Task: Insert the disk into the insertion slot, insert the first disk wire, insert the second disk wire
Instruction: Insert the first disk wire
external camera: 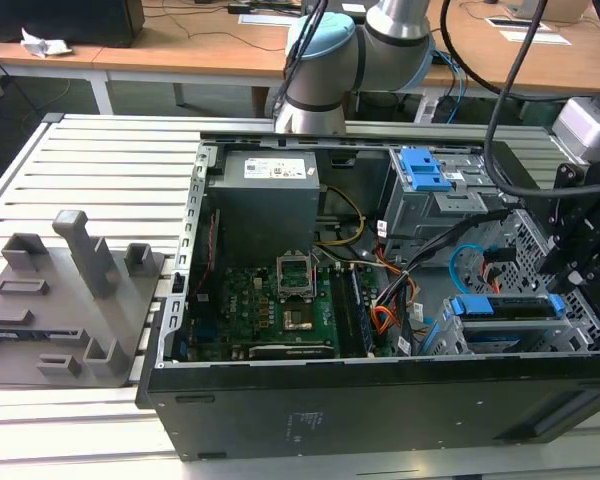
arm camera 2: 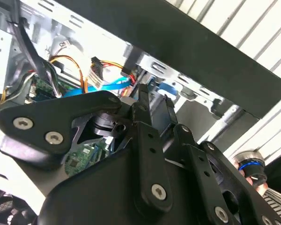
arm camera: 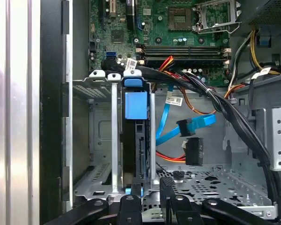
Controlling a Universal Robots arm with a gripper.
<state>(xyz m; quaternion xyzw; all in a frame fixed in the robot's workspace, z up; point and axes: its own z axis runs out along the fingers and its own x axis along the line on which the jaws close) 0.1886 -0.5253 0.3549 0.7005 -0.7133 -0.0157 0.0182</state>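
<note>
The disk (arm camera: 136, 105) sits in the insertion slot (arm camera: 100, 136), the gripper (arm camera: 149, 193) at its end. Whether the jaws hold it, I cannot tell.

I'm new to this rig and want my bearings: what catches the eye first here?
The open computer case with its green motherboard dominates the exterior view, the arm behind it. In the first wrist view the gripper is right at the disk, which stands in the insertion slot; beside it the second disk wire and first disk wire hang unplugged.
</note>
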